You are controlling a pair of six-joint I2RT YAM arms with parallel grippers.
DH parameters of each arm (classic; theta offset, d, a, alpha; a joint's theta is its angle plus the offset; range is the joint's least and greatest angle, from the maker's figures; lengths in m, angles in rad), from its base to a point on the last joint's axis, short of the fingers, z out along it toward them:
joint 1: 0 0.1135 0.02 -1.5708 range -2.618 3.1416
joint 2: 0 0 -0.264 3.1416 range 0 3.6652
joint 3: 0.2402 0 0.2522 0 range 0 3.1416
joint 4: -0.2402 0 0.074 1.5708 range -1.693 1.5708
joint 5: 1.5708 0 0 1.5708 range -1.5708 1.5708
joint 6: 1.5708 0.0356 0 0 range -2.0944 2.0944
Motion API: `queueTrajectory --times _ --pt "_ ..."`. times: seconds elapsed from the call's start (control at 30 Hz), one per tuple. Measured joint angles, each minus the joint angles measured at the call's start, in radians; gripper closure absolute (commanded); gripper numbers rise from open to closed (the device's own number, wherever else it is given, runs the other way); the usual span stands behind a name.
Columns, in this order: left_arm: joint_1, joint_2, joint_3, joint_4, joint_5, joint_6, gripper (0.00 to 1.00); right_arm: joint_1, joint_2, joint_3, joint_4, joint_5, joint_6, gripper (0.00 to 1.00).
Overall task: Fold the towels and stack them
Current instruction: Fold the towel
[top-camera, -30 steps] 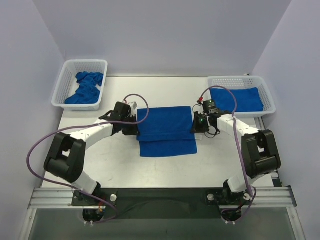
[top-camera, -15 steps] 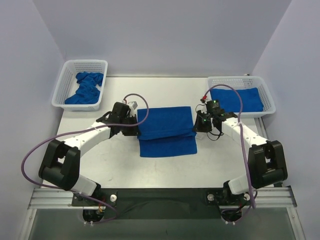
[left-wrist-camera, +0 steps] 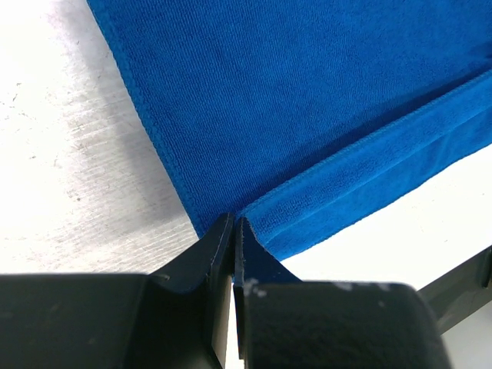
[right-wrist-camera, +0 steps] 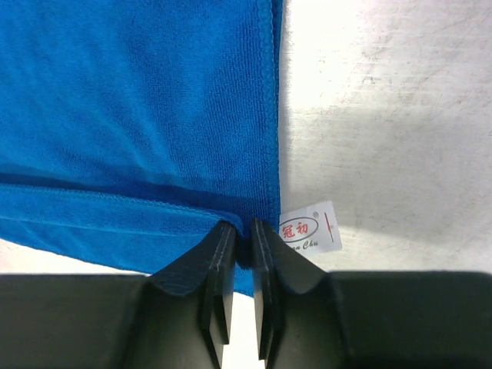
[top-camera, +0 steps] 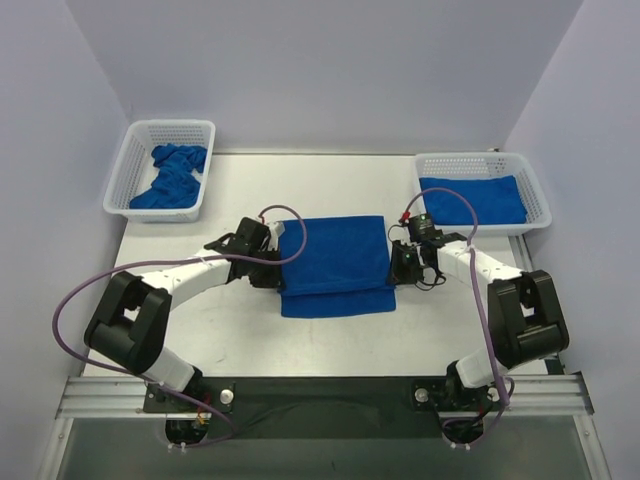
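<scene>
A royal-blue towel (top-camera: pixel 335 265) lies folded in the middle of the table, its upper layer drawn down over the lower one so that a narrow strip shows at the near edge. My left gripper (top-camera: pixel 278 272) is shut on the towel's left near corner (left-wrist-camera: pixel 234 219), jaws almost touching. My right gripper (top-camera: pixel 393 268) pinches the right near corner (right-wrist-camera: pixel 244 225) with a thin gap between the jaws, and cloth sits in that gap. The white tag (right-wrist-camera: pixel 310 228) lies flat beside the right finger. More towels (top-camera: pixel 172 178) lie crumpled at the back left.
A white mesh basket (top-camera: pixel 120 185) at the back left holds the crumpled towels. A second basket (top-camera: pixel 480 158) at the back right holds a flat folded towel (top-camera: pixel 475 200). Purple cables loop over both arms. Walls close in on three sides.
Both grippers have come toward the near edge with the towel's upper layer, which now covers most of the lower layer. The strip left showing is narrower.
</scene>
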Motion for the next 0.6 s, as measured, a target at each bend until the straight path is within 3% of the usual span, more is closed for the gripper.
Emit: queueTrajectory --times 0.33,0.37,0.4,0.43,0.6 --pt "-0.002 -0.027 -0.048 -0.023 -0.003 0.0 0.83 0.0 -0.006 -0.004 -0.037 0.0 0.002 0.8" --pt "-0.002 -0.037 -0.055 -0.026 -0.002 0.0 0.8 0.0 -0.017 -0.011 -0.04 -0.003 0.002 0.8" --pt "-0.003 -0.049 -0.061 -0.029 -0.002 0.0 0.66 0.0 -0.033 -0.018 -0.044 -0.006 0.004 0.8" --pt "-0.003 -0.06 -0.066 -0.033 0.0 0.004 0.61 0.001 -0.051 -0.026 -0.051 -0.005 0.005 0.77" --pt "-0.011 -0.116 -0.093 -0.049 0.02 0.004 0.56 0.001 -0.125 -0.06 -0.076 -0.014 0.013 0.76"
